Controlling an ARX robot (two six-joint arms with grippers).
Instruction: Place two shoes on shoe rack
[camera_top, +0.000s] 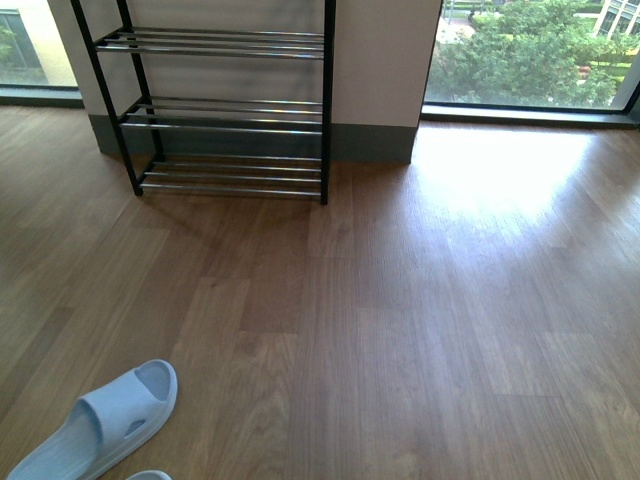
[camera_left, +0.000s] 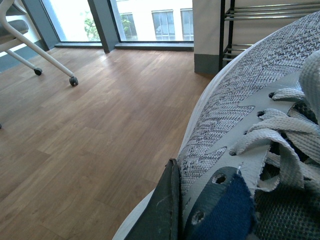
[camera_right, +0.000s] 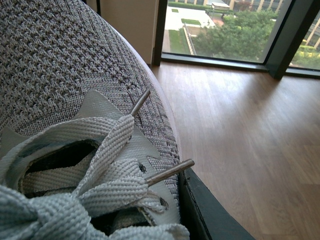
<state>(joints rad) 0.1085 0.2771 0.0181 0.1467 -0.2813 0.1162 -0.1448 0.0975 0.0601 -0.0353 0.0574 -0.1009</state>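
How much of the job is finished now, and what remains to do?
Done: nothing yet; the rack has no shoes on the bars in view. In hand: the left shoe fills the left wrist view and the right shoe fills the right one, with the left finger and the right finger against their sides; a firm grip cannot be confirmed. Left: both shoes must go onto the rack.

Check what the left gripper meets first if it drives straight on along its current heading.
Left gripper holds a sneaker, whose toe leads toward the shoe rack; only floor shows between. Probably the rack first, but depth is unclear.
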